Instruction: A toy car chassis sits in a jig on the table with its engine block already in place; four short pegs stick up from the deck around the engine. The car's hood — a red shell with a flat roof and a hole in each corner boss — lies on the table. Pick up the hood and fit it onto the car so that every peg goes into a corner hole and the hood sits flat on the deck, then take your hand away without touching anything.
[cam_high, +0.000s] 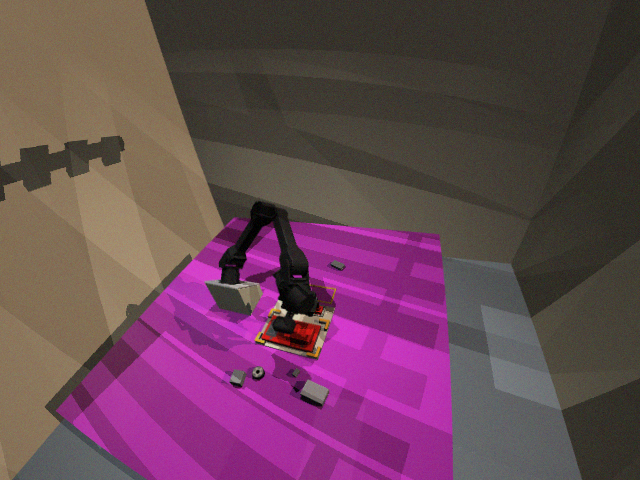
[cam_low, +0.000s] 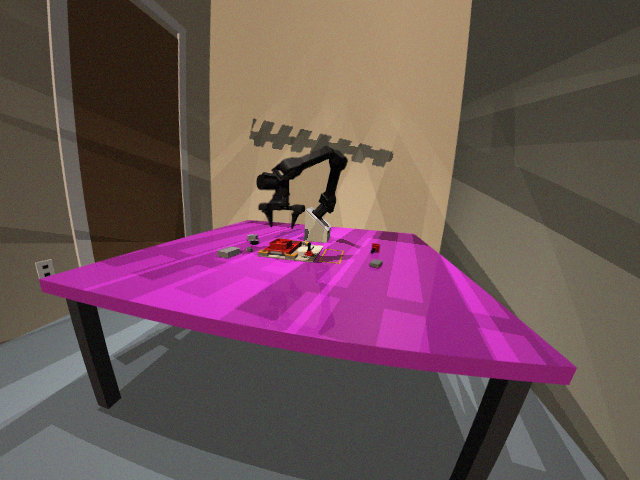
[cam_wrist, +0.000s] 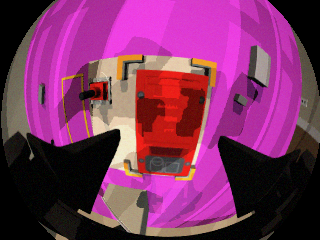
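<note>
The red hood (cam_low: 280, 242) (cam_wrist: 170, 132) lies over the car in the jig (cam_wrist: 125, 105), lined up with the red chassis and looking level. In the wrist view, small dark round spots, which look like peg tops, show near its two upper corners. The engine block is hidden under it. How closely the hood meets the deck is too small to tell. My gripper (cam_low: 282, 227) (cam_wrist: 171, 138) is open and empty, above the hood, with a clear gap below the fingertips in the exterior view. The fingers stand either side of the hood in the wrist view.
A small red piece with a dark post (cam_wrist: 99, 91) stands beside the car, near a yellow outline (cam_high: 334, 295). A grey block (cam_high: 314, 392), a smaller block (cam_high: 237, 377) and a ring (cam_high: 257, 372) lie nearby. Another red piece (cam_low: 375, 248) lies farther off. The arm's pale base (cam_high: 235, 297) is close.
</note>
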